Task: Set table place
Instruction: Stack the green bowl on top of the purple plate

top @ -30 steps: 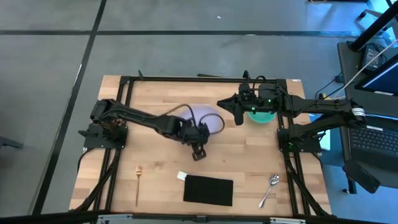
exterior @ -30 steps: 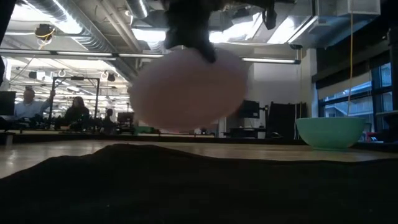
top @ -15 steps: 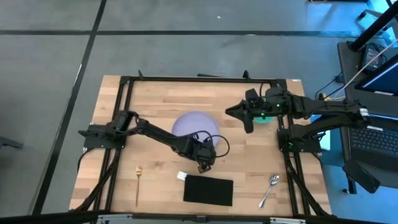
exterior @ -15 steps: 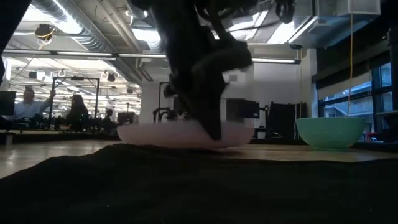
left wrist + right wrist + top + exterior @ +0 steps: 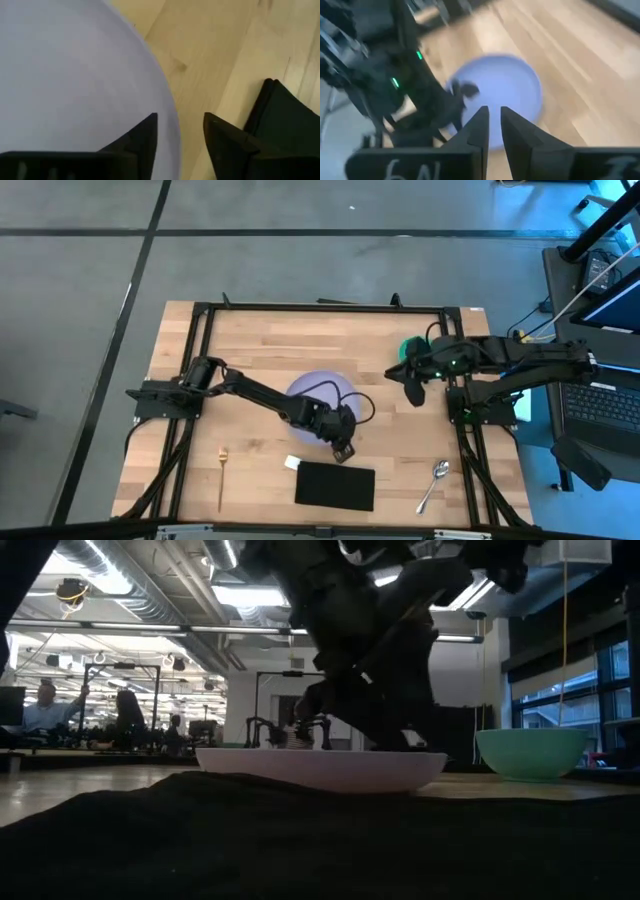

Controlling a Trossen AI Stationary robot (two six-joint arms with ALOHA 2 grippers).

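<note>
The pale lavender plate [image 5: 315, 390] lies flat on its base on the table, as the low view [image 5: 320, 768] shows. My left gripper [image 5: 343, 450] is at the plate's near right rim. It is open, with one finger over the plate [image 5: 75, 75] and one outside the rim [image 5: 171, 131], and bare wood shows between the rim and the outer finger. The teal bowl [image 5: 408, 346] stands at the far right and also shows in the low view [image 5: 532, 752]. My right gripper [image 5: 413, 392] is part open and empty just near of the bowl. The gold fork [image 5: 222, 475] and the silver spoon [image 5: 433, 483] lie near the front edge.
A black mat [image 5: 335, 485] lies at the front centre, just near of my left gripper, with a small white piece [image 5: 292, 463] at its left corner. Black frame rails [image 5: 320, 307] run along the table's far edge and both sides. People sit in the room beyond.
My left gripper has gone down and toward the table's near right with the plate. The plate was lifted and tilted and now lies flat on the table. My right gripper has moved a little toward the table's near right, still close to the bowl, which has stayed in place.
</note>
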